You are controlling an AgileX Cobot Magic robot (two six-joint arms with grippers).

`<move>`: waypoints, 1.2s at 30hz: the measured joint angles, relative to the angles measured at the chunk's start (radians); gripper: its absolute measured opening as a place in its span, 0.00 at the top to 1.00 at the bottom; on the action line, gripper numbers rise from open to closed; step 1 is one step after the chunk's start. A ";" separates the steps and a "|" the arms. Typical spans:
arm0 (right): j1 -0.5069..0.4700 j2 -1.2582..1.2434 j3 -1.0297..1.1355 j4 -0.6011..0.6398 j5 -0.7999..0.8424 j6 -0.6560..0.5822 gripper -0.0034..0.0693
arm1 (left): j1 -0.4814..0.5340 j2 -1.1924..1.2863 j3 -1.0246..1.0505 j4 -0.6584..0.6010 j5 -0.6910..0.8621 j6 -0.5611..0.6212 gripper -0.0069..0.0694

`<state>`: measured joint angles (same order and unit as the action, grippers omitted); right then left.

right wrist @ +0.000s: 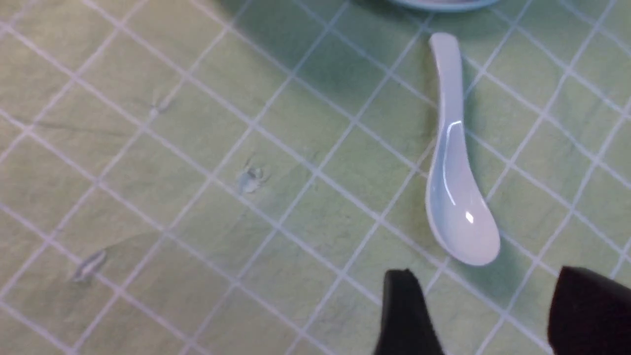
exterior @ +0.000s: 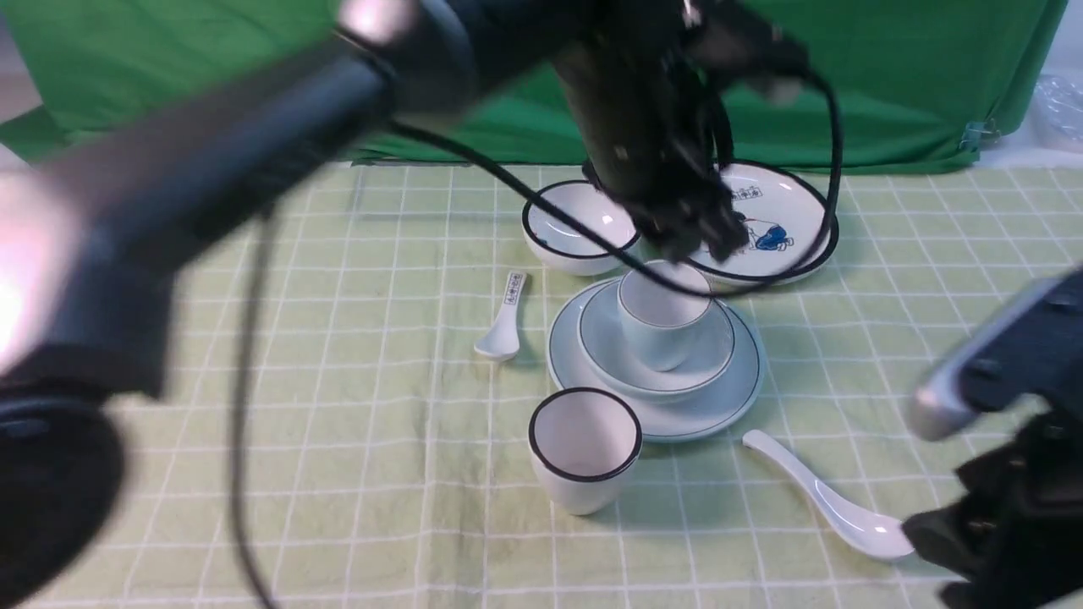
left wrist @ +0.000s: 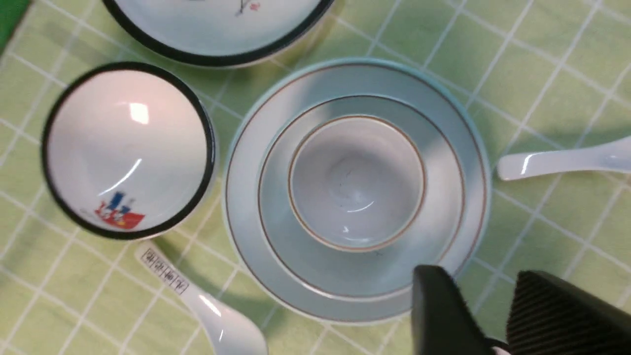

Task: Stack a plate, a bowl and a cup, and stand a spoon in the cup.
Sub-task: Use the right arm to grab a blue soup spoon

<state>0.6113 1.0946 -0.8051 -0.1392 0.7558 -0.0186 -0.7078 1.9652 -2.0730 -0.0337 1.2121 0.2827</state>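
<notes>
White china stands stacked on a green check cloth: the cup sits upright in the bowl, and the bowl rests on the plate, so three parts of the job look done. The spoon lies flat on the cloth just off the plate's near right edge, handle toward the stack and scoop toward the right arm; standing it in the cup is what remains. The left gripper hangs over the far side of the cup, blurred in the front view; its wrist camera shows the fingers slightly apart with nothing between them. The right gripper hovers well above the table near the spoon's scoop, its fingers wide apart and empty, seemingly lined up for the pick. Around the stack stand the extras: a black-rimmed cup just in front, a small spoon to the left, a black-rimmed bowl and a picture plate behind
</notes>
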 joint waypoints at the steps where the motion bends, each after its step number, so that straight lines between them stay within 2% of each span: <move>1: -0.003 0.048 -0.014 -0.001 -0.005 -0.005 0.37 | 0.000 -0.053 0.030 -0.008 -0.001 -0.005 0.77; 2: -0.014 0.096 -0.029 -0.001 -0.011 -0.013 0.37 | 0.000 -0.121 0.073 -0.020 -0.002 -0.014 0.83; 5: -0.070 0.268 -0.095 0.027 -0.051 -0.081 0.37 | 0.000 -0.333 0.227 -0.047 -0.002 -0.028 0.90; 9: -0.174 0.448 -0.178 0.194 -0.083 -0.261 0.37 | 0.000 -0.596 0.474 -0.055 -0.060 -0.040 0.91; 12: -0.250 0.578 -0.231 0.308 -0.117 -0.367 0.37 | 0.000 -0.804 0.710 -0.055 -0.194 -0.049 0.91; 13: -0.258 0.591 -0.238 0.313 -0.120 -0.376 0.37 | 0.000 -0.816 0.723 -0.055 -0.203 -0.050 0.91; 15: -0.289 0.656 -0.266 0.343 -0.147 -0.407 0.37 | 0.000 -0.937 0.857 -0.055 -0.317 -0.066 0.91; 20: -0.301 0.743 -0.296 0.357 -0.197 -0.443 0.37 | 0.000 -1.126 1.055 -0.055 -0.492 -0.082 0.91; 27: -0.301 0.789 -0.310 0.362 -0.215 -0.455 0.38 | 0.000 -1.193 1.124 -0.055 -0.544 -0.096 0.91; 31: -0.302 0.794 -0.317 0.357 -0.206 -0.456 0.46 | 0.000 -1.192 1.130 -0.055 -0.544 -0.098 0.91; 34: -0.309 0.795 -0.318 0.339 -0.202 -0.442 0.68 | 0.000 -1.192 1.132 -0.055 -0.544 -0.098 0.91; 36: -0.310 0.795 -0.318 0.338 -0.194 -0.433 0.71 | 0.000 -1.192 1.132 -0.055 -0.544 -0.098 0.91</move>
<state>0.3009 1.8896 -1.1234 0.1984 0.5614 -0.4520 -0.7078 0.7735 -0.9409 -0.0888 0.6684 0.1845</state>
